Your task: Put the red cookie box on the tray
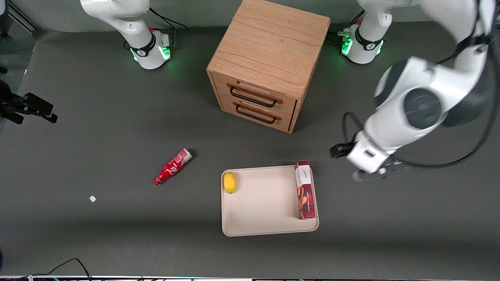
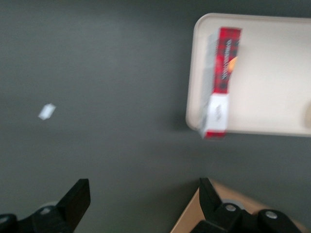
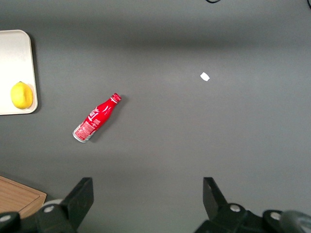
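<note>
red cookie box (image 1: 305, 190) on tray (image 1: 265, 218), claw (image 1: 359, 166) beside tray

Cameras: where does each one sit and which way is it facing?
Front view: high above the table, looking down at the tray, red cookie box, both arm bases, the left pincer.
Left wrist view: on the working arm, looking down past its open pincer at box and tray.
Right wrist view: on the parked arm, looking down.
All three share the tray.
</note>
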